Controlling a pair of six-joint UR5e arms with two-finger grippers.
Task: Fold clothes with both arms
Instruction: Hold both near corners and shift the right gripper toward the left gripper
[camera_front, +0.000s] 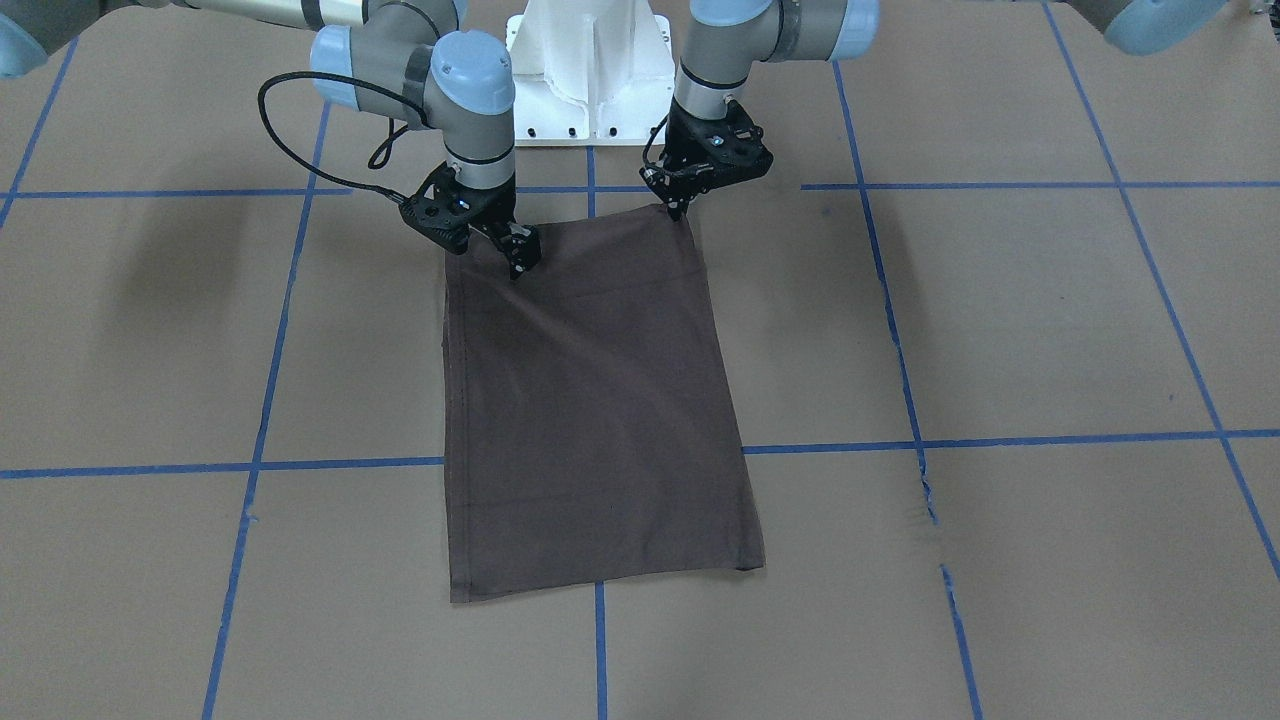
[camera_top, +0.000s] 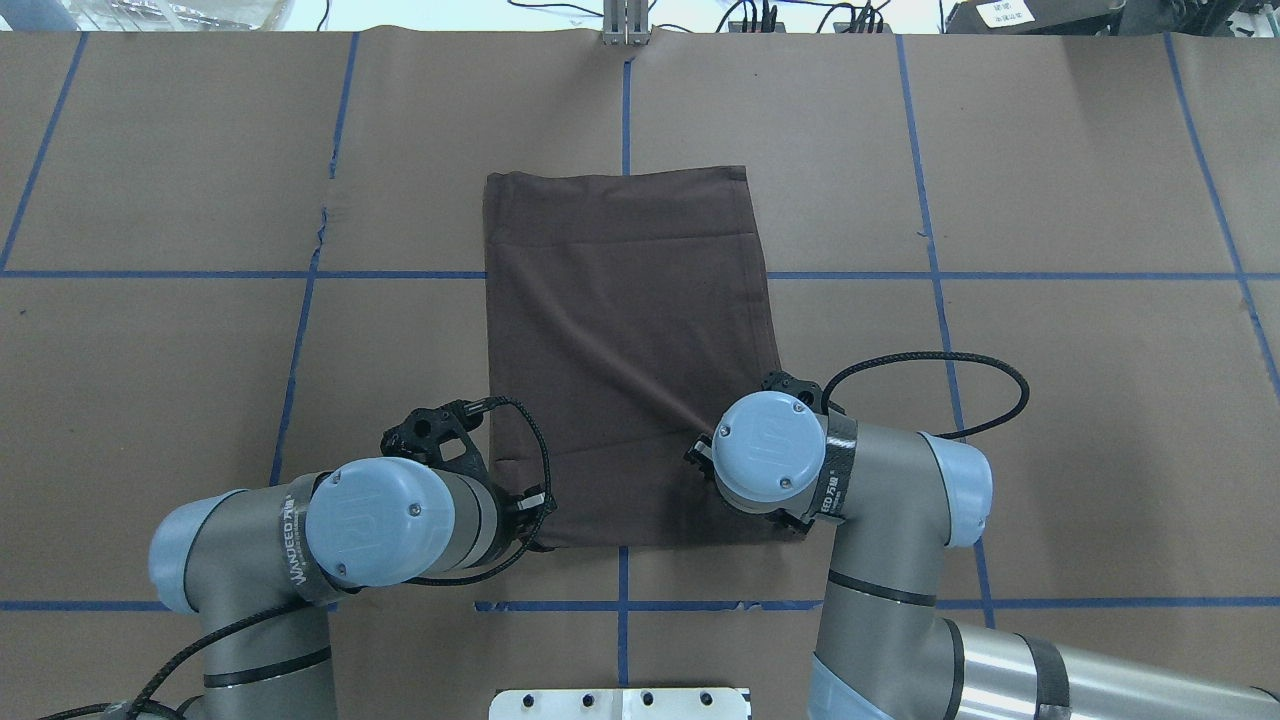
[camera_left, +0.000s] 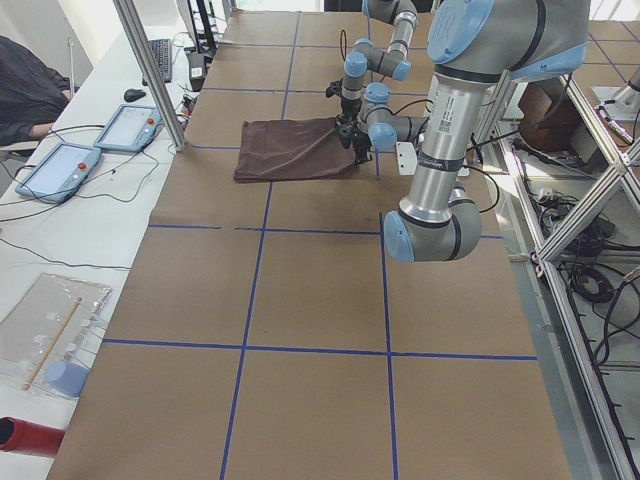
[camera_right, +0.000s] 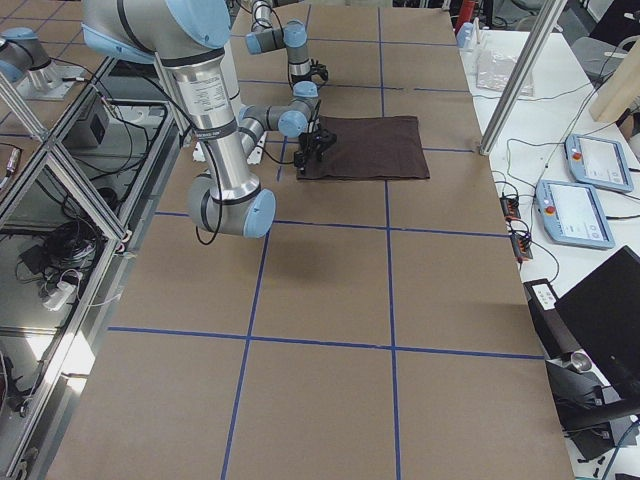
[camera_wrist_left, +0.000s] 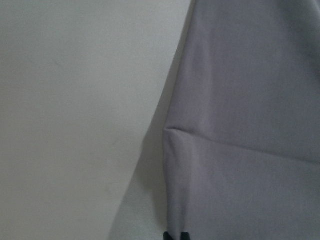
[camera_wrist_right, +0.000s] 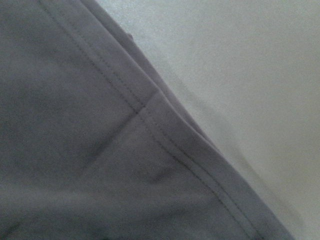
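Shirt (camera_front: 590, 400): we're watching it lying flat (a folded rectangle).
Left gripper (camera_front: 679, 208): pinching its corner.
Right gripper (camera_front: 521, 262): open just above the same edge.

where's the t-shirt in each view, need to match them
Front-facing: T-shirt centre, below the white pedestal base.
Overhead: T-shirt centre, above the base.
Exterior left: T-shirt upper centre.
Exterior right: T-shirt upper centre.
Left wrist: T-shirt fills right half.
Right wrist: T-shirt fills lower left.
Shared landmark: the base by its robot-side edge.

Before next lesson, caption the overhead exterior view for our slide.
Left arm and right arm poised over the near end of a folded dark brown T-shirt on the table.
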